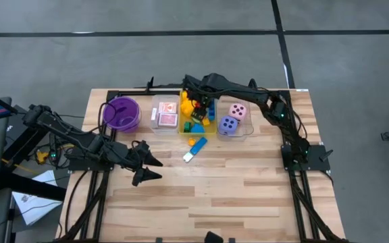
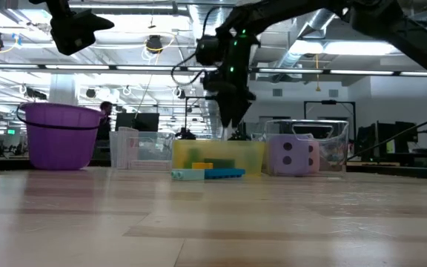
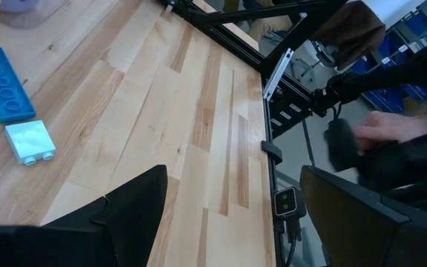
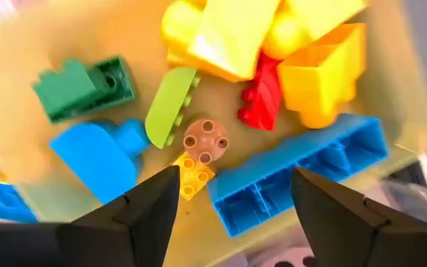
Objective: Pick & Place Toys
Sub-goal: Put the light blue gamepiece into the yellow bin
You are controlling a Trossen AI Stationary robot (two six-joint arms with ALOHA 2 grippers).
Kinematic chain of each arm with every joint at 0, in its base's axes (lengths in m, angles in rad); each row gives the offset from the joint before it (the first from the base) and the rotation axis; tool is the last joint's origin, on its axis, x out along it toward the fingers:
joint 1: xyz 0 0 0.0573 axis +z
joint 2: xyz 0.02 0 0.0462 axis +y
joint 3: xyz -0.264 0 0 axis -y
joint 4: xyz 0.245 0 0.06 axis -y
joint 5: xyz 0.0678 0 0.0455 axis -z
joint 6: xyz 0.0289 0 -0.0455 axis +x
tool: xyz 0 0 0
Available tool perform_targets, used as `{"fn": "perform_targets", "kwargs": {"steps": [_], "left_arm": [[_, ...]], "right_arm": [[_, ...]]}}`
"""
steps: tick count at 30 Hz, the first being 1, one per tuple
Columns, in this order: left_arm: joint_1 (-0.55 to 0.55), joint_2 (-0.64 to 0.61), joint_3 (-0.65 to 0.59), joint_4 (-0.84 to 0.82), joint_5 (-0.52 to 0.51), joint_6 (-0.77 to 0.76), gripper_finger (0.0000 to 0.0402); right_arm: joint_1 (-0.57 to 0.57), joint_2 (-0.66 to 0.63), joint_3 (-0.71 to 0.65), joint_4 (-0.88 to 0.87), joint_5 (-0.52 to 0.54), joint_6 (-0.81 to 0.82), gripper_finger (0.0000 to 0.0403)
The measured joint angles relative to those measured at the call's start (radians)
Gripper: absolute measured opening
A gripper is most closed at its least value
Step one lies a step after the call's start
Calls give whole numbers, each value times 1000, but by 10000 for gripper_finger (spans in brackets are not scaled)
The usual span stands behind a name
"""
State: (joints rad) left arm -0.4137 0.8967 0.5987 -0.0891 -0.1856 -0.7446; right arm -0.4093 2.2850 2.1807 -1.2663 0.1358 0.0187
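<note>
Directly below right tool (image 4: 232,196), open: blocks (image 4: 273,81) in yellow bin (image 1: 196,133).

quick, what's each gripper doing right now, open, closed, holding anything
Left gripper: open, empty, over bare table.
Right gripper: open, empty, above the blocks in the yellow bin.
</note>
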Motion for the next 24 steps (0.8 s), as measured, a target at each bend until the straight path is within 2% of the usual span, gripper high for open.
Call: {"fn": "perform_targets", "kwargs": {"steps": [5,11,20,24], "left_arm": [[0,0,0,1,0,17,305],[0,0,0,62,-1,82,305],[11,0,0,220,-1,195,305],[18,0,0,319,-1,260,305]], "right_arm": [[22,-81,0,9,-3,115,250],[100,-189,0,25,5,225,250],[274,-353,0,-4,108,410,250],[404,-437,1,7,249,480,250]]}}
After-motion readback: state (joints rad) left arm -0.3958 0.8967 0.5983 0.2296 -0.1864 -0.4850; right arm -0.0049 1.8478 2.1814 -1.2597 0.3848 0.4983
